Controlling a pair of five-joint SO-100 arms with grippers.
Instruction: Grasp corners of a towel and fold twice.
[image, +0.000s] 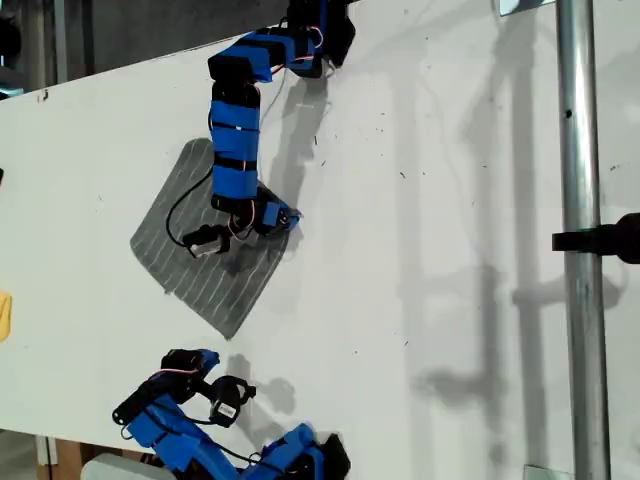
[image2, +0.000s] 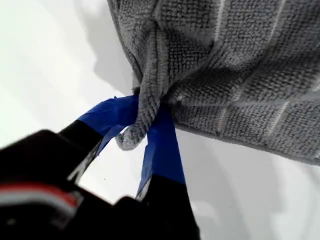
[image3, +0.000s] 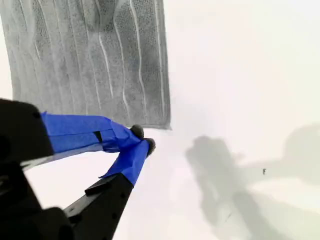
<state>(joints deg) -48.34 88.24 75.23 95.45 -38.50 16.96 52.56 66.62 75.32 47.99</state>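
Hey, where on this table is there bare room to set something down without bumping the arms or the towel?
Widest bare stretch: between the towel and the metal pole on the exterior view's right. Crowded: around the towel, where my first gripper pinches a corner, and near my second gripper.

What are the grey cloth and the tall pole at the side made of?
The towel looks like soft terry or microfibre: a looped, fuzzy matte pile with thin pale stripes, bunching where my first gripper pinches it. The pole at the exterior view's right looks like bare metal, smooth with a dull silvery sheen.
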